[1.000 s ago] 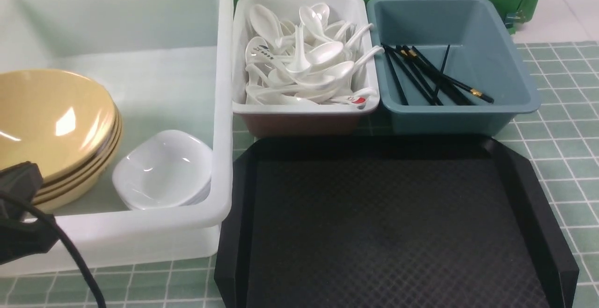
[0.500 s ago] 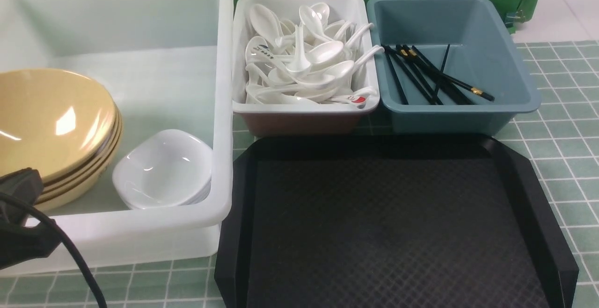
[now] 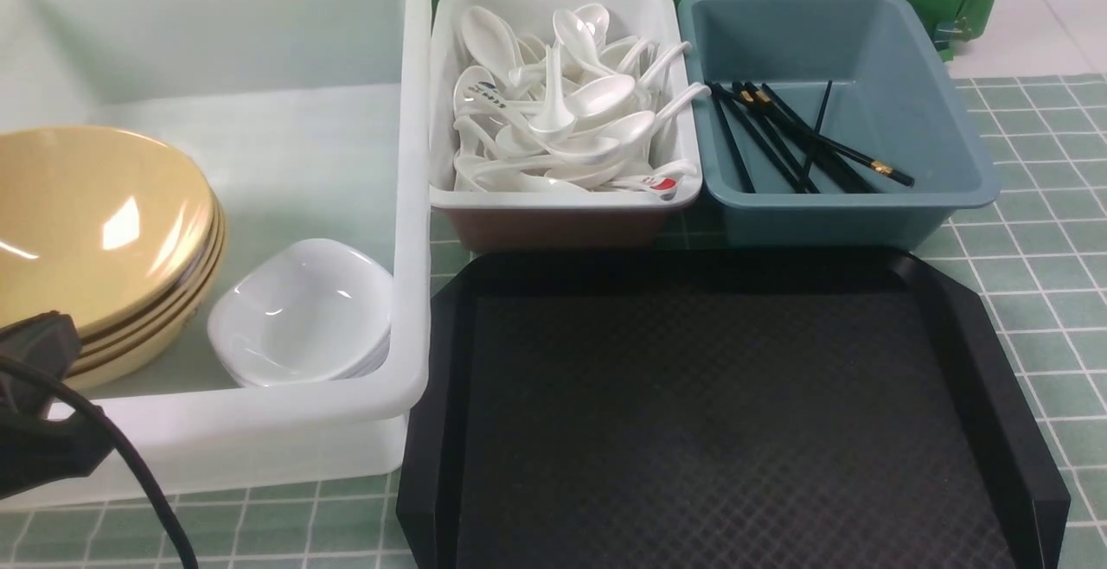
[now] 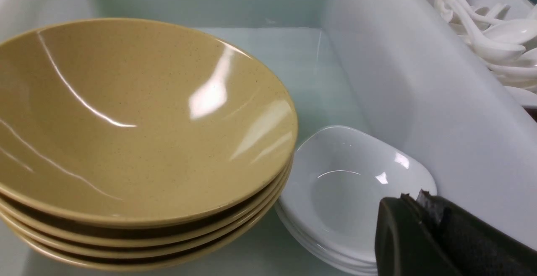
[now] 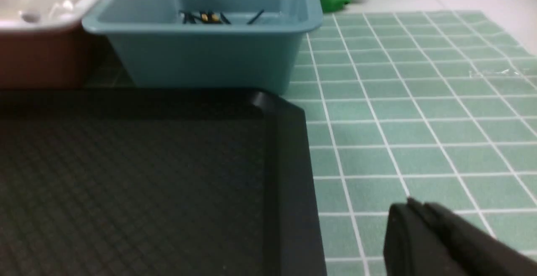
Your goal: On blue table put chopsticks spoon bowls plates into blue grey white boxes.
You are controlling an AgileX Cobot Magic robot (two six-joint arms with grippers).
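Glossy tan bowls (image 3: 95, 223), textured tray (image 3: 718, 413)

Bright, even overhead light leaves white glare streaks on the tan bowls (image 3: 95, 223) and plates (image 4: 352, 183). Shadows under the boxes are soft. The right wrist view is blurry; the front view stays sharp.

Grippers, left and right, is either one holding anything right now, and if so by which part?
Nothing is held. The left gripper is shut and empty near the plates; the right gripper is shut and empty over the blue table.
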